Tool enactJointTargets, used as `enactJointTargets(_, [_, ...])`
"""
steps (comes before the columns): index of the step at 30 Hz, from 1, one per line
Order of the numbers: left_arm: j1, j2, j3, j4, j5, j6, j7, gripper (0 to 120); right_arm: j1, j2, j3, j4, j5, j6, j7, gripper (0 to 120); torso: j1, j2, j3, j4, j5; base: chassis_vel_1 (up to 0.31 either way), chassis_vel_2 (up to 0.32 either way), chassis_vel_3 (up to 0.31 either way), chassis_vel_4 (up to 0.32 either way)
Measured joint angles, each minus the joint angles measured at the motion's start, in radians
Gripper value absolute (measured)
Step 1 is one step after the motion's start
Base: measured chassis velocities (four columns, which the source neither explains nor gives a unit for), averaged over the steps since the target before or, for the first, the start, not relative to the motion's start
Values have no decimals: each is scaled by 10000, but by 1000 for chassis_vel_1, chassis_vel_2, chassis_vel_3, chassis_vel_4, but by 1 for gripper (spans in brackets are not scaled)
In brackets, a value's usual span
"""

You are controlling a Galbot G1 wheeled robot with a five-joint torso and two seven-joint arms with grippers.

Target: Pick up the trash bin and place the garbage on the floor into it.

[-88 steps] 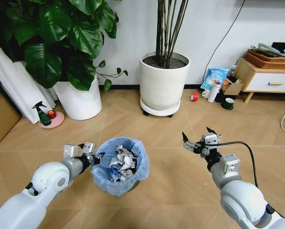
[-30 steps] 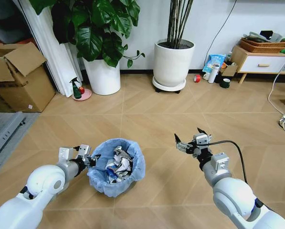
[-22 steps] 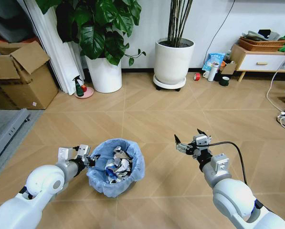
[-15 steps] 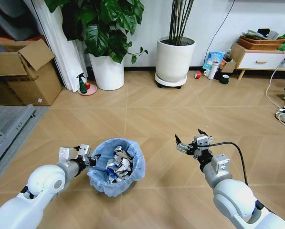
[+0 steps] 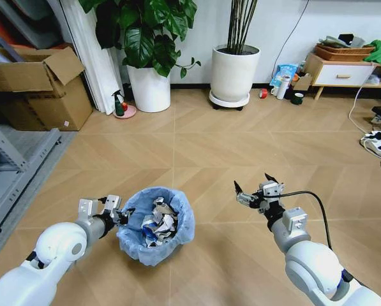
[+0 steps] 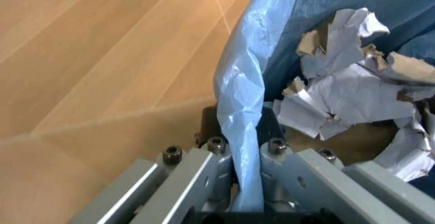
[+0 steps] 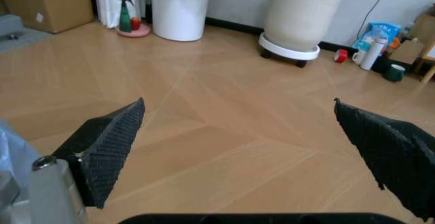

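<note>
The trash bin (image 5: 156, 225), dark with a crinkled light-blue bag over its rim, hangs low at the centre left of the head view. My left gripper (image 5: 123, 213) is shut on its rim; the left wrist view shows the blue bag edge (image 6: 245, 132) pinched between the fingers (image 6: 216, 168). Crumpled white paper and wrappers, the garbage (image 5: 156, 220), fill the bin, and the paper (image 6: 347, 96) is close up in the left wrist view. My right gripper (image 5: 252, 185) hovers open over bare floor to the right of the bin, its black fingertips (image 7: 109, 142) spread wide.
Far ahead stand two white plant pots (image 5: 234, 73) (image 5: 149, 88), a green spray bottle (image 5: 119, 104) and a low cabinet (image 5: 343, 73) with bottles and a mug beside it. Cardboard boxes (image 5: 40, 86) and a metal rack sit at the left. Cables lie at the far right.
The whole head view has shifted: the pots and boxes sit farther off and more floor shows, so the camera moved back. Both arms and the bin keep their places in the picture.
</note>
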Motion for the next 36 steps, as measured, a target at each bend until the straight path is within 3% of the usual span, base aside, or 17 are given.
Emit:
enactJointTargets(16, [306,-22,-210,-165,44,0,20,0,-53,-85,-57,36,-12,129,-105,100,0,0,0,0,2,206,-113,-214,115])
enactJointTargets(36, [883,290,-617,-539,-6,-27,65,0,-310,170,47,164,-84,125,-121,100,1,0,1,0,1,6,-8,-4,12])
